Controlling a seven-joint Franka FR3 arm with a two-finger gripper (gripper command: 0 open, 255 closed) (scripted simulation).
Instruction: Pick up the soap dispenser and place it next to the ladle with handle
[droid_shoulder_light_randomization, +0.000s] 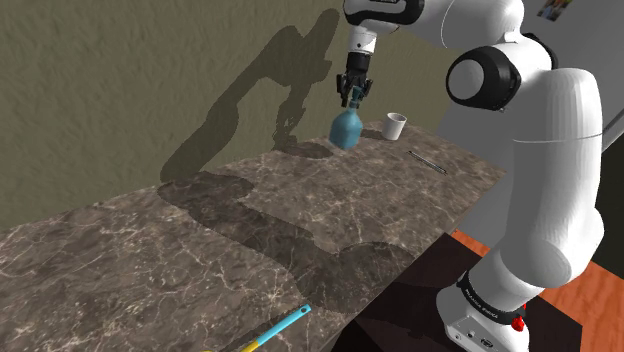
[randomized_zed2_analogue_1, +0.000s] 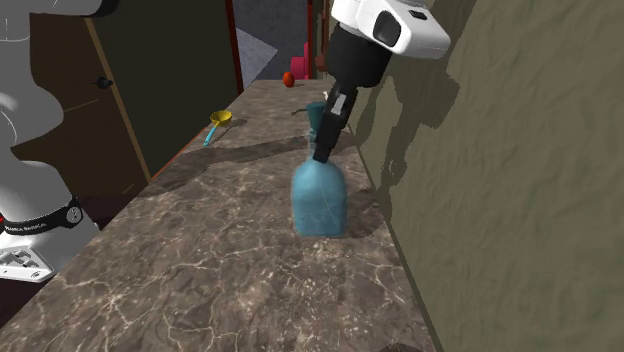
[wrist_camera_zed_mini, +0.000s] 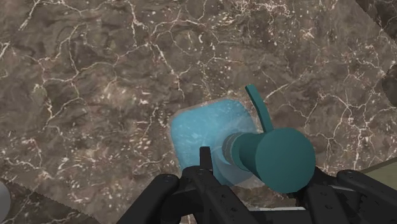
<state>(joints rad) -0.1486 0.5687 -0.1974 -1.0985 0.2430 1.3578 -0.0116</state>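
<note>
Pincer (randomized_zed2_analogue_1: 323, 148) at the pump neck of the soap dispenser (randomized_zed2_analogue_1: 320, 203), probably to move it; gripped yet or not, can't tell. Ladle (randomized_zed2_analogue_1: 214, 123) lies well apart, at the tabletop (randomized_zed2_analogue_1: 180, 265) edge away from the wall (randomized_zed2_analogue_1: 500, 200).

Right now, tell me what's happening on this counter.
The white arm has its black gripper down over the teal pump of the blue soap dispenser, which stands upright on the marble counter close to the wall. Whether it is actually gripped yet, I cannot tell. The ladle, yellow bowl with a blue handle, lies far off at the counter's other end, so the dispenser has not been carried there yet.
</note>
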